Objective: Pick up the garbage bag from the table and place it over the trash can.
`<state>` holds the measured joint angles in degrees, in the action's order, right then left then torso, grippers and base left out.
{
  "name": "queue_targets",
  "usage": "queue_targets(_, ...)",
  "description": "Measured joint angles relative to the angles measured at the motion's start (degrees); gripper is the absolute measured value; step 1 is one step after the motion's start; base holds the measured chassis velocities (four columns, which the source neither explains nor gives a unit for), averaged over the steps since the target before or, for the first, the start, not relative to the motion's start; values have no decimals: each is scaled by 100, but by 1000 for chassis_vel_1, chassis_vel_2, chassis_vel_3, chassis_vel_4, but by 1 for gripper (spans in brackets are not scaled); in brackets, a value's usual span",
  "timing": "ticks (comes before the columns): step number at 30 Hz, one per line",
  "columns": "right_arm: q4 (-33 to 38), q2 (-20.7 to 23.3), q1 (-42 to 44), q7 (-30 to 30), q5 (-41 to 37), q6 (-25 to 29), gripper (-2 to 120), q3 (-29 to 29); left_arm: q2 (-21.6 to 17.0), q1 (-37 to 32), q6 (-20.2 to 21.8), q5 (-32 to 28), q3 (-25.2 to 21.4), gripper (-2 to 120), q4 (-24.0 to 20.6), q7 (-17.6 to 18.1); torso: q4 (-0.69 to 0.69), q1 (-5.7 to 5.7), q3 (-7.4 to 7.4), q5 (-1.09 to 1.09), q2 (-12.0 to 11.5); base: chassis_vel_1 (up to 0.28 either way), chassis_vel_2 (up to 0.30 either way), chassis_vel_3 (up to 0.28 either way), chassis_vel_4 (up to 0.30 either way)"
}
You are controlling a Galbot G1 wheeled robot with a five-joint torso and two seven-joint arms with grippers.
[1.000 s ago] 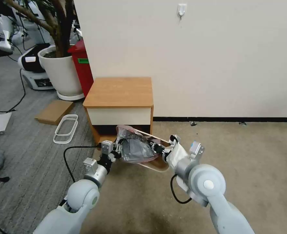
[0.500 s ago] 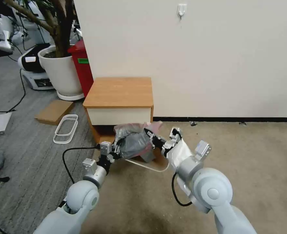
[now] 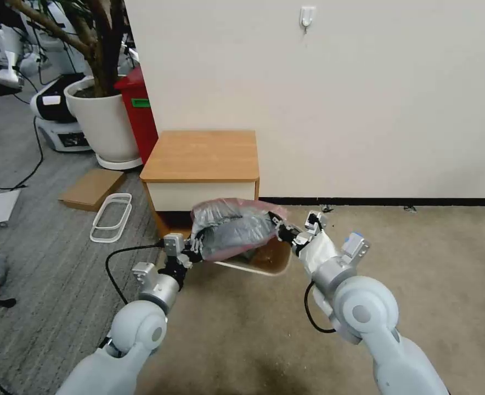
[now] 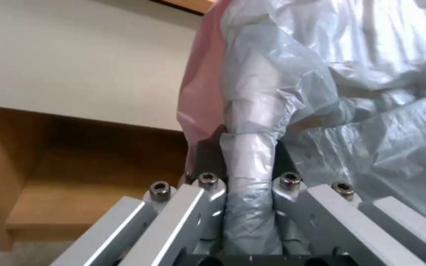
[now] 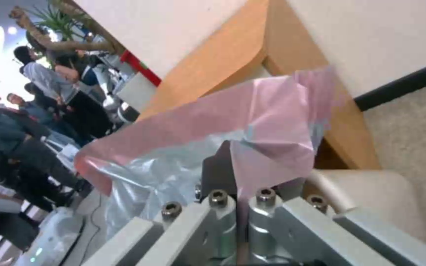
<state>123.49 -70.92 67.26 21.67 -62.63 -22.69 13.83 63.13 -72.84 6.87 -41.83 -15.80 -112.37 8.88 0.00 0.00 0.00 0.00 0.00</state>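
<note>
I've got the thin, crinkly translucent grey plastic garbage bag with its pink edge point(image 3: 232, 229) stretched between my left end effector point(image 3: 194, 253) and right end effector point(image 3: 287, 235), both clamped on bunched rim, just above the small cream-beige plastic trash can point(image 3: 269, 265). It looks featherlight, floppy and slippery, so the rim seems the spot to hold.

Trash can point(image 3: 259, 267) mostly behind garbage bag point(image 3: 234, 227)

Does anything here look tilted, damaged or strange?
Yes. The trash can looks tipped, its open mouth facing the camera rather than straight up. The garbage bag, pinched between the left gripper and right gripper, is crumpled, not spread over the rim.
</note>
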Motion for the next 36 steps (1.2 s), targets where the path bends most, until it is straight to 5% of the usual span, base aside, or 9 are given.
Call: queue_targets(36,-265,152,-34,330,-348,-123,0,570,275,29,36,-869,-141,7,-15,452,0,0,0,0,0,0,0,0,0)
